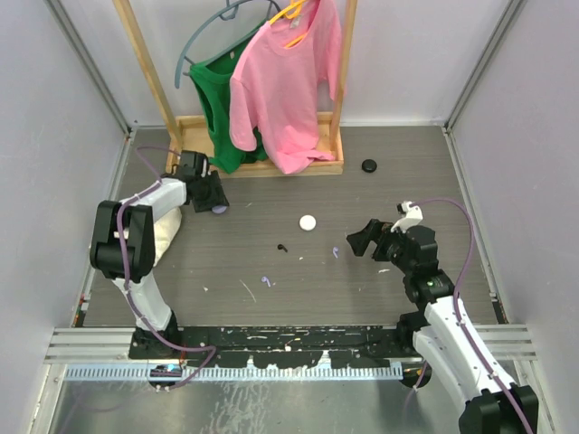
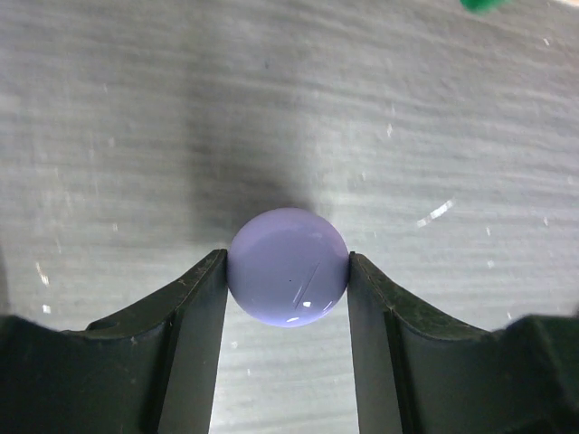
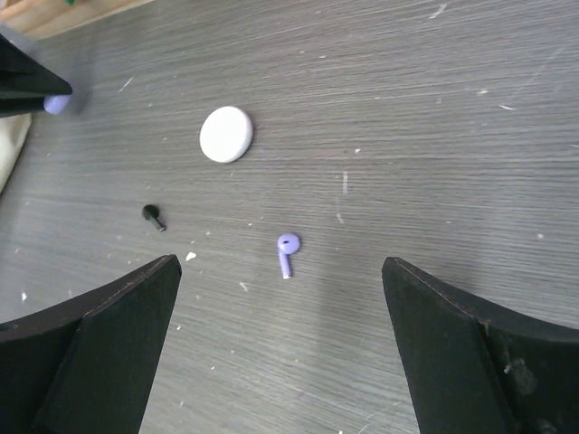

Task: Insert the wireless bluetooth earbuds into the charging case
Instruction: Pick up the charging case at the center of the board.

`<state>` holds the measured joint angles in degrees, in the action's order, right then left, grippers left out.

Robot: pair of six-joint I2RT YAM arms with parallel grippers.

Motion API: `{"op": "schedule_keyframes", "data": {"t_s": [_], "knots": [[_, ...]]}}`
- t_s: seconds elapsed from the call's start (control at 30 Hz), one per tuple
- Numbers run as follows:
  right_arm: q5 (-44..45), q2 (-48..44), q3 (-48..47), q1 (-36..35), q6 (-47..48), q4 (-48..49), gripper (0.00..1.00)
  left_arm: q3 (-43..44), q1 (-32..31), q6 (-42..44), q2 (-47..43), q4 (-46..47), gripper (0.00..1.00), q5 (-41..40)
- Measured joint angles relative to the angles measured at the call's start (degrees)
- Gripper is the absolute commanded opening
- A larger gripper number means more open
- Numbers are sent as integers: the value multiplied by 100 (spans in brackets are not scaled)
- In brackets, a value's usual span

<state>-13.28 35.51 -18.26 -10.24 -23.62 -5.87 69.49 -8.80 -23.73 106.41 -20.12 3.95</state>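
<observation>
Left end effector [image 2: 288,262] is clamped on the glossy round lilac case [image 2: 288,244], right end effector [image 3: 280,264] spread wide over the lilac earbud [image 3: 287,246] lying loose mid-desk. That slick curve could squirt from the pinch and roll across this flat, paint-flecked grey desk [image 1: 407,181] towards the white walls [image 1: 54,108]!

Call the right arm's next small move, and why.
Probably move the right gripper left, towards the lilac case in the left gripper. Its jaws stand wide open, and in the wrist view the earbud lies loose on the table roughly midway between them, with nothing crowding it. The left gripper holds what looks like the lilac round case, so the case seems the sensible pick.
</observation>
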Motion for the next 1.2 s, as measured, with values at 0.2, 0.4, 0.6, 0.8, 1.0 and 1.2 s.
{"op": "schedule_keyframes", "data": {"t_s": [0.2, 0.4, 0.6, 0.8, 1.0, 1.2], "knots": [[-168, 0, -26, -435, -57, 111, 100, -737, -48, -505, -922, 278, 42, 433], [199, 48, -28, -1458, -188, 393, 98, -1633, -122, -1069, -1707, 826, 42, 898], [820, 393, -26, -2396, -422, 1034, 97, -2647, -317, -1749, -2542, 1333, 42, 1207], [1410, 883, -24, -3176, -616, 1926, 94, -3541, -557, -2680, -3432, 2076, 41, 1300], [2162, 1493, -26, -3985, -616, 2658, 93, -3893, -929, -3510, -3845, 2688, 41, 1180], [2944, 2142, -131, -4610, -496, 3359, 92, -4048, -1471, -4048, -4065, 3097, 40, 861]]}}
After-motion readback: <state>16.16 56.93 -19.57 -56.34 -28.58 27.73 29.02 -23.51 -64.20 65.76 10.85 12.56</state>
